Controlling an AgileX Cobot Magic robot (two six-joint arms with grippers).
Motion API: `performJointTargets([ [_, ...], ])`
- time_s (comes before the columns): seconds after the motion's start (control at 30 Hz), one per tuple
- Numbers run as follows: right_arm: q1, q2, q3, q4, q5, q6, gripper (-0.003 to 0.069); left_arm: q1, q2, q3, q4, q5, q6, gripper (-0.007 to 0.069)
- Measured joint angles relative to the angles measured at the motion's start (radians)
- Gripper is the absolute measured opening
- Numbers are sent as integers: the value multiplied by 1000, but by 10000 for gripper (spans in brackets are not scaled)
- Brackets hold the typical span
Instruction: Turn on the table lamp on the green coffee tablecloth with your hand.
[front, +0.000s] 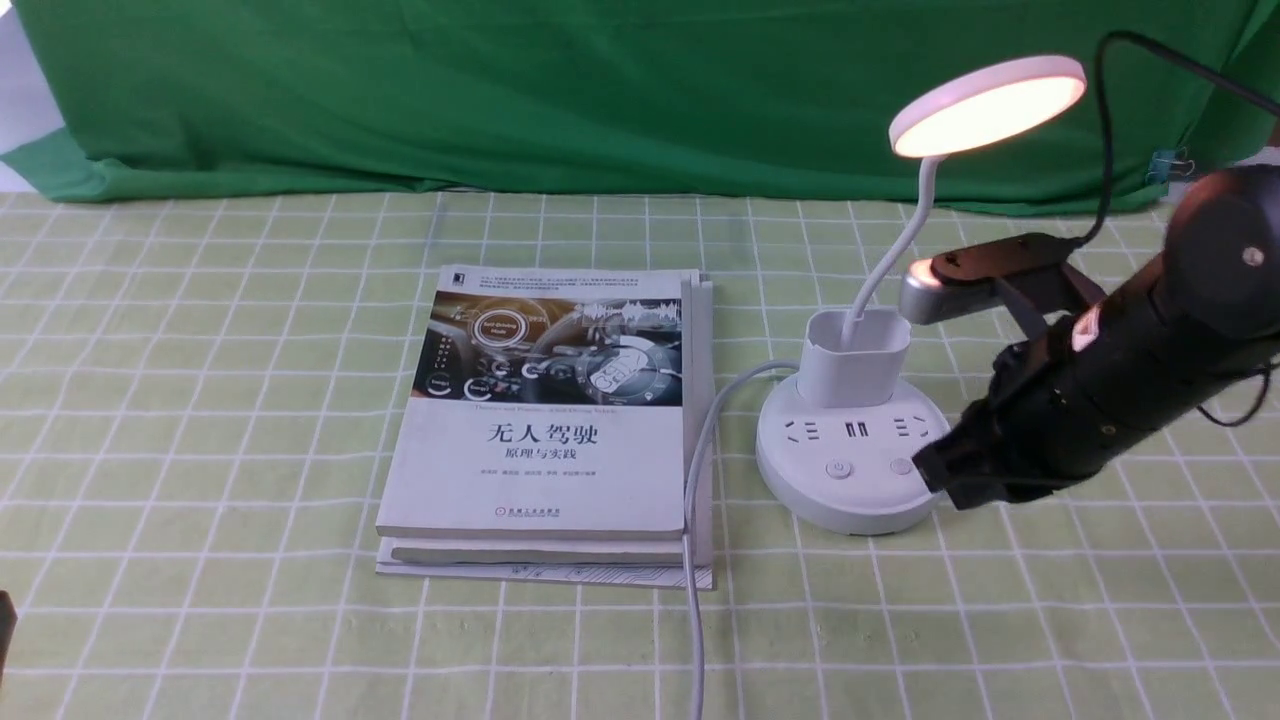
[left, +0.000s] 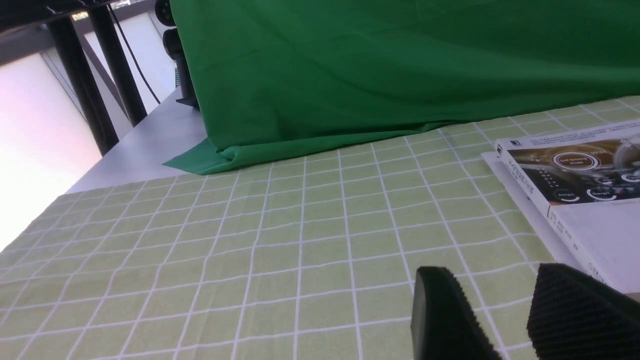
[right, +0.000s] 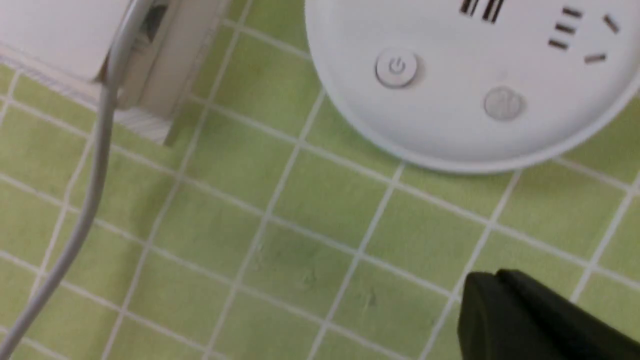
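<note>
Right pincer (front: 938, 470) together beside lit table lamp (front: 855, 370); book stack (front: 545, 450), cord (front: 695, 560) alongside; left pincer (left: 490, 285) apart.

I see the white plastic table lamp (front: 850, 470) standing on the light green checked tablecloth (front: 200, 350), right of a stack of paperback books (front: 545, 430). Its white cord (front: 695, 520) runs forward between them. My right arm's black claw (front: 935, 470) sits just beside the lamp's base, on its right.

lamp cord (front: 692, 640) runs off bottom edge; right gripper (front: 945, 478) jaws unclear.
</note>
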Motion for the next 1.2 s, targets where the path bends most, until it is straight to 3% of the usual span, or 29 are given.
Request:
performJointTargets([
  [0.43,0,-474,222,0,-19,113,45,0,0,0,0,0,0,242],
  [0.67,0,-580,222,-9,-130,122,66,0,0,0,0,0,0,242],
  [0.8,-12,-636,239,-53,-239,103,31,0,0,0,0,0,0,242],
  [0.9,-67,-697,316,-60,-363,57,30,0,0,0,0,0,0,242],
  [1.0,-204,-875,513,-68,-526,31,30,0,0,0,0,0,0,242],
  [1.2,-366,-1233,869,-79,-664,-16,30,0,0,0,0,0,0,242],
])
